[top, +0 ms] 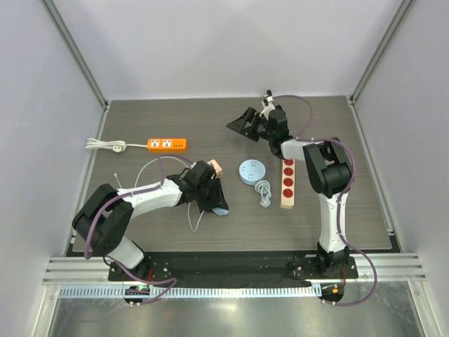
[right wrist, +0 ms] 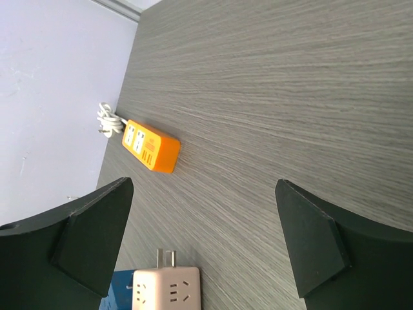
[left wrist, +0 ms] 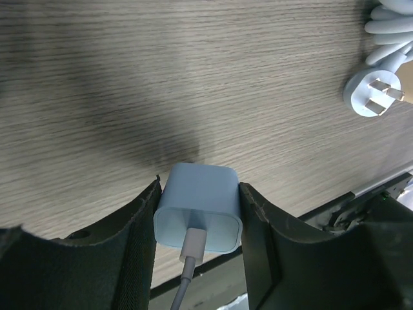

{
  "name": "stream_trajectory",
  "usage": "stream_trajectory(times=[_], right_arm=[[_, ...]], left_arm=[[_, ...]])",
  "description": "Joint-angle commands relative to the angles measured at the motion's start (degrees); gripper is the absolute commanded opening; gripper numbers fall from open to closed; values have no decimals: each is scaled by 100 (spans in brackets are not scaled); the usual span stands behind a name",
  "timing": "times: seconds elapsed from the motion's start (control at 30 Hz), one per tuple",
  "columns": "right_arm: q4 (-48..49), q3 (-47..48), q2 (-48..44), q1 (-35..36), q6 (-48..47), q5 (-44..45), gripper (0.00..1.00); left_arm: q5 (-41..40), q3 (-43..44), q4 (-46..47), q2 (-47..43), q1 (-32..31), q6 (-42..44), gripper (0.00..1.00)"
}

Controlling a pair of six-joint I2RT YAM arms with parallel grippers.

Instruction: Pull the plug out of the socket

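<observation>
My left gripper is shut on a pale blue charger plug with a white cable running out of its back. In the left wrist view the plug sits squeezed between both black fingers over the wood-grain table. The pink-white cube socket lies behind my left wrist, apart from the plug. It also shows in the right wrist view, prongs pointing away. My right gripper is open and empty at the back of the table, its jaws wide apart.
An orange power strip with a white cord lies at the back left, also in the right wrist view. A round grey socket with coiled cable and plug lies mid-table. A wooden strip with red discs lies beside it.
</observation>
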Motion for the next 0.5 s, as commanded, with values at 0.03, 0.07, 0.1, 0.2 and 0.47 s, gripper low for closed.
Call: stream_trajectory(times=[0.03,0.07,0.1,0.2,0.47], right_arm=[[406,267,68,-33,176,-114,98],[406,276,77,-42,185,-123,98],[423,267,86,-42,194,-132,98],[424,276,104,-42,211,-141,98],[459,276,174,-51,299,-167,98]], left_arm=[[-419,-358,802,-325,-85,-324,37],[-446,-384,794,-343,-85,-324,44],[-454,-393,785,-352,-85,-324,55],[-525,-359,663,-466,-76,-262,70],[-753,80,267,-984,-76,106,79]])
